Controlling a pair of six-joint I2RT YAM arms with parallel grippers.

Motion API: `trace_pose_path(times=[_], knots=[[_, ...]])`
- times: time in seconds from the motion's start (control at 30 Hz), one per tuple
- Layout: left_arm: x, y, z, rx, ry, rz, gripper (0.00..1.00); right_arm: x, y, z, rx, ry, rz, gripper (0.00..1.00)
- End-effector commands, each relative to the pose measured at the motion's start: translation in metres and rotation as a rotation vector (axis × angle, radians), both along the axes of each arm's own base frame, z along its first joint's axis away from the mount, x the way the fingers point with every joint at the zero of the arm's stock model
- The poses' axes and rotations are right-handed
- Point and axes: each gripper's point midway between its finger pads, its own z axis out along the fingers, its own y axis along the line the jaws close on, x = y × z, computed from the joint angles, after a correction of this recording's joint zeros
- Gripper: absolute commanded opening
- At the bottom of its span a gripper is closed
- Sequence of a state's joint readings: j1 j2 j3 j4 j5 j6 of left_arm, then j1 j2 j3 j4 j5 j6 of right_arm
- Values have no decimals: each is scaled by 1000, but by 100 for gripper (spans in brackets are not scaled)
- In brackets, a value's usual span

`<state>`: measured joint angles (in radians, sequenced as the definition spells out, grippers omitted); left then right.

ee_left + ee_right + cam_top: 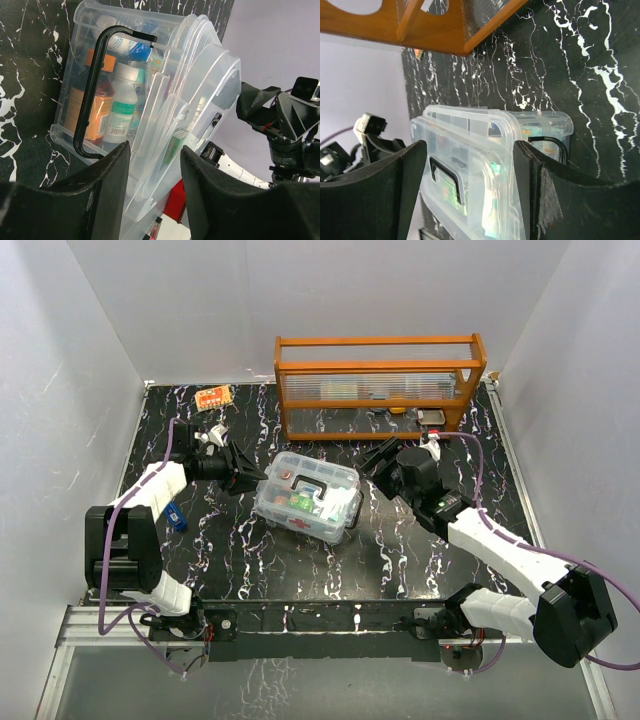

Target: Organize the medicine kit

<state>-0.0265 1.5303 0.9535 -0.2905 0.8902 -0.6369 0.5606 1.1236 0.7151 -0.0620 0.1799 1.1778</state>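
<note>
The table (330, 570) is black with white marble veining. The clear kit (308, 498) sits near its middle, turned at a slant. An orange wooden rack (380, 380) stands along the back edge, with a few small items (435, 420) inside it (too small to name). An orange packet (214, 396) lies in the back left corner. A small blue thing (176, 516) lies at the left, well apart from the kit.
</note>
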Motion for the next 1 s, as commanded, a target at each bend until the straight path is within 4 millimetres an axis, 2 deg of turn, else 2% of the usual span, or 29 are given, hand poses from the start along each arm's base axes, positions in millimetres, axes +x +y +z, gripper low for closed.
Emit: trace_pose_path(times=[0.0, 0.2, 0.33, 0.5, 0.67, 0.83, 0.97], knots=[[-2, -5, 6, -23, 7, -15, 41, -7, -2, 7, -164, -14, 109, 68], [0, -4, 2, -23, 22, -6, 36, -31, 12, 1, -208, -3, 302, 69], [2, -4, 3, -22, 21, -1, 35, -45, 13, -13, -213, 60, 353, 69], [3, -4, 3, -23, 24, 1, 34, -51, 20, -24, -181, 95, 384, 65], [3, -5, 2, -25, 27, 2, 34, -53, 28, -27, -131, 103, 404, 56], [2, -5, 4, -29, 27, -1, 37, -54, 28, -32, -103, 129, 383, 42], [3, -7, 14, -45, 4, -12, 37, -53, 28, -27, -71, 134, 352, 32]])
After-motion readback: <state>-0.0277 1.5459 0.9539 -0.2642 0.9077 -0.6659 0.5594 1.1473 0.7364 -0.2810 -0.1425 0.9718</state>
